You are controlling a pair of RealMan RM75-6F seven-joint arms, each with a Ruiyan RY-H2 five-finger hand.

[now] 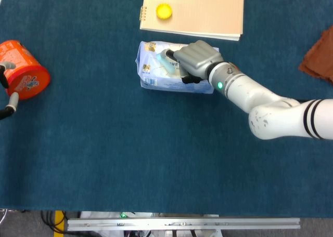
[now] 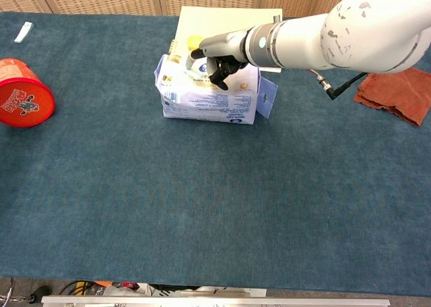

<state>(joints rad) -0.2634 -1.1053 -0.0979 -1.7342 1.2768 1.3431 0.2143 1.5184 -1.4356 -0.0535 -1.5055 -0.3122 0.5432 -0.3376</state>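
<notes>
1. The right hand (image 1: 196, 59) lies on top of the pack (image 1: 156, 77), fingers (image 2: 217, 70) curled down onto its upper face, seemingly at the flap; whether they pinch it I cannot tell.
2. The pack lies flat on the surface (image 1: 130, 159), just in front of the notebook (image 1: 208, 11), which bears a yellow cap (image 1: 164, 11).
3. The left hand (image 1: 7, 91) sits at the far left edge beside the red tub (image 1: 23, 68); its fingers' state cannot be told.
4. The surface is blue carpet-like cloth; a brown rag (image 2: 397, 95) lies to the right, with wicker panels behind.
</notes>
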